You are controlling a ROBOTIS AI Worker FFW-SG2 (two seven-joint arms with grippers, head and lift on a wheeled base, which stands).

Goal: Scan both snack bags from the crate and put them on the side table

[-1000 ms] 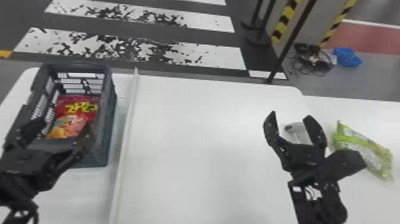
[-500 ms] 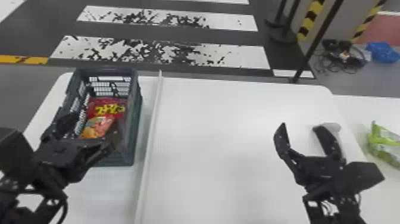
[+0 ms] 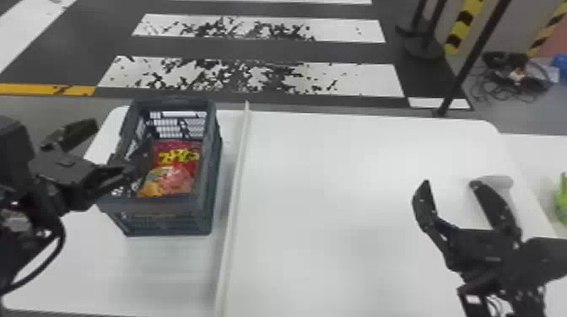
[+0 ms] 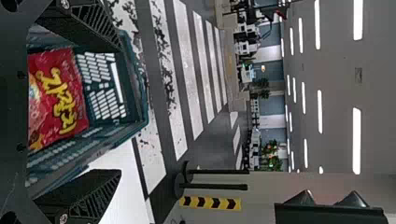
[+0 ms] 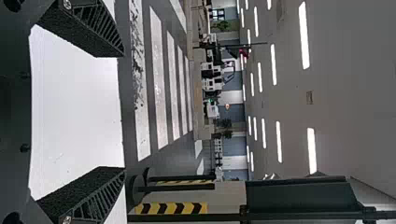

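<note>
"Snack bag [image 3: 175, 168], the red one: where is it lying?"

"It's lying inside the dark crate [image 3: 211, 168], which is standing by the table's [image 3: 346, 202] far left corner."

"And the left end effector [image 3: 122, 134]?"

"It's hovering at the crate's left side, spreading its fingers wide and gripping nothing. One finger is reaching over the crate; whether it's touching the bag, I cannot tell."

"What's the right one doing?"

"That right end effector [image 3: 450, 184] is hanging over the table's right part, also gaping wide and holding nothing. A pale rounded object [image 3: 500, 182] is lying near the right edge, and a green bag [image 3: 562, 198] is resting beyond that edge."
</note>
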